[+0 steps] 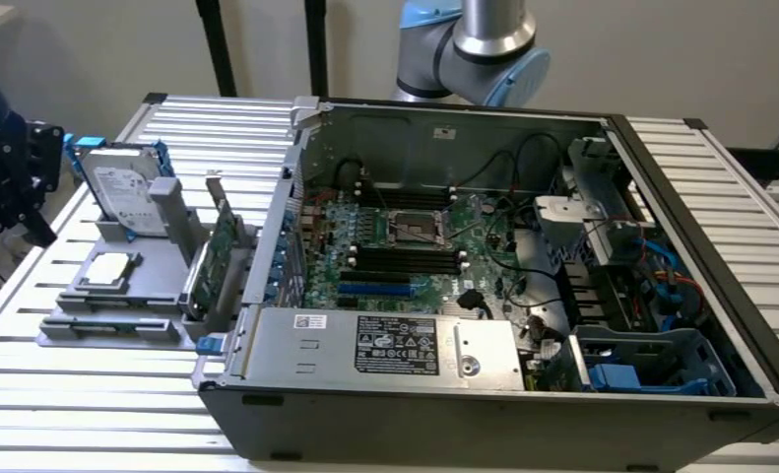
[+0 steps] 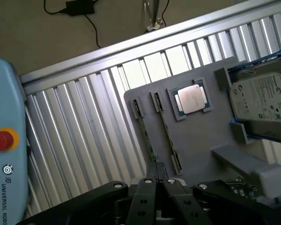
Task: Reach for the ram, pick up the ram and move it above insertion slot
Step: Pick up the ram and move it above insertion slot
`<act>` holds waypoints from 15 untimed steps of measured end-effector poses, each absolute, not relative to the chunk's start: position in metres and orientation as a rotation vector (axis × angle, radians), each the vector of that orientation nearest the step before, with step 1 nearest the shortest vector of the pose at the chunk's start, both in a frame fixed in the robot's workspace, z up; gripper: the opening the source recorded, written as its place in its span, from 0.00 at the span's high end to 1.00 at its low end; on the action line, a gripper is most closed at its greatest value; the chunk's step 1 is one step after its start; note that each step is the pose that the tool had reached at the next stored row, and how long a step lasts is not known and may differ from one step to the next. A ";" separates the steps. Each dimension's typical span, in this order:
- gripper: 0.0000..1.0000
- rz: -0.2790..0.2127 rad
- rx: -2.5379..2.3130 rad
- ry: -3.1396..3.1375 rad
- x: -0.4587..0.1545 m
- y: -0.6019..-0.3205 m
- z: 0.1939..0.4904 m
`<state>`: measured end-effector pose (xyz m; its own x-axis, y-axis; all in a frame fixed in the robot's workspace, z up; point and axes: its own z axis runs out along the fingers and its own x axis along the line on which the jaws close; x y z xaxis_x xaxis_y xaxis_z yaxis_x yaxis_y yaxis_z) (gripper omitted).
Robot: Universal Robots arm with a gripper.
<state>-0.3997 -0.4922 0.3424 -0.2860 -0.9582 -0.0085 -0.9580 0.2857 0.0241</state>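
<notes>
Along holder slot (image 2: 177, 161), ram (image 2: 166, 133) on edge

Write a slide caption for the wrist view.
Shut end effector hovers over the gray tray holding a ram stick, processor and hard drive.

A big table (image 1: 87, 394) of shiny metal slats carries two things — an open computer box (image 1: 494, 419) and a flat grey tray (image 1: 153, 271). The tray sits just beside the box, on the exterior view's left.
</notes>
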 end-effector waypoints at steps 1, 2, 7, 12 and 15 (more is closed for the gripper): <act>0.89 -0.036 1.896 -2.496 -0.400 -0.492 0.342; 0.89 -0.034 1.920 -2.480 -0.400 -0.492 0.341; 0.89 -0.023 2.035 -2.398 -0.400 -0.492 0.339; 0.89 -0.009 2.150 -2.309 -0.400 -0.492 0.337; 0.89 -0.001 2.215 -2.254 -0.400 -0.492 0.336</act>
